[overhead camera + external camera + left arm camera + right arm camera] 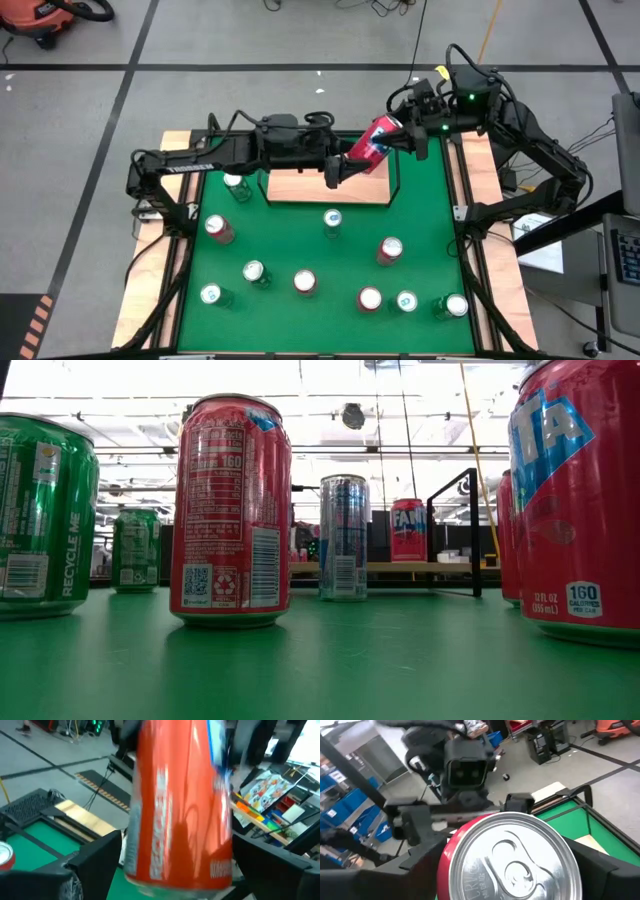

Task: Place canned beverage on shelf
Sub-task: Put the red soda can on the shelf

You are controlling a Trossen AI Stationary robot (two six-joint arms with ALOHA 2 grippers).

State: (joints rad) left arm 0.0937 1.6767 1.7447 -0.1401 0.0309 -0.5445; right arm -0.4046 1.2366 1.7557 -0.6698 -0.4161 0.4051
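10 cans are seen standing upright and scattered over the green bench, with the shelf lying behind them at the far edge. Above the shelf's right end a red can is held tilted in the air, clear of the board. Its top end is clamped by the right claw, while its lower end is flanked by the left claw, which is wide open.
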